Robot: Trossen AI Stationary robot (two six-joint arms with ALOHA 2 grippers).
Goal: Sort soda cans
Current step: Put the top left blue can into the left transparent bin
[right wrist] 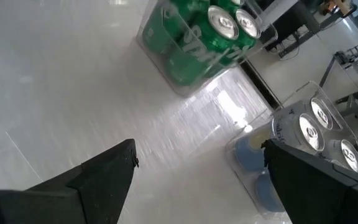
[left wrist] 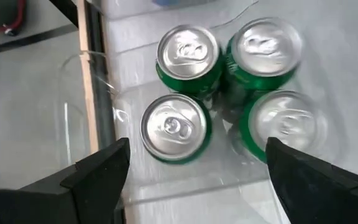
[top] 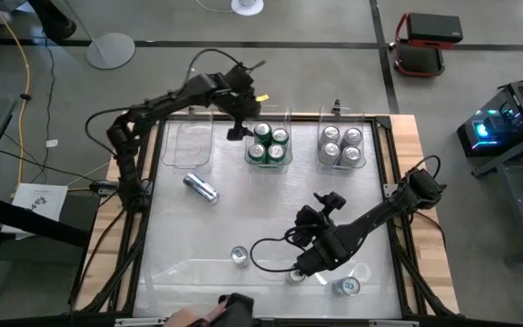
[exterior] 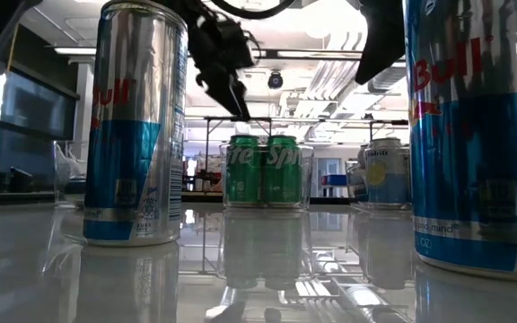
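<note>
Your left gripper [top: 237,133] hangs over the near-left edge of the middle clear bin [top: 288,113] at the far side of the table [top: 271,218], its fingers spread wide and empty above the four green cans [top: 270,143] standing upright inside; from its wrist camera you look straight down on their silver tops [left wrist: 178,125], packed so the cans touch. Your right gripper [top: 309,263] hangs well above the tabletop near the front of the table, jaws also fully apart with nothing between them. The right-hand bin [top: 367,123] already holds four silver cans [top: 342,145]. Still loose on the table are a silver-and-blue can lying on its side [top: 201,188] toward the left, one upright can [top: 240,256] near the front centre, one just by the right gripper [top: 295,275], and one more near the front right [top: 348,286]; the left-hand bin [top: 187,145] looks empty, though its clear walls make that hard to be sure of. Expect these cans to be light if empty and noticeably heavier if full, which the pictures do not tell you; either way the thin aluminium wall is smooth, slippery and dents under a hard squeeze. Take each upright can across the middle of its body, fingers square to the wall, and close gently. The lying can will roll, so come at it with fingers straddling its sides across the length, not end to end.
</note>
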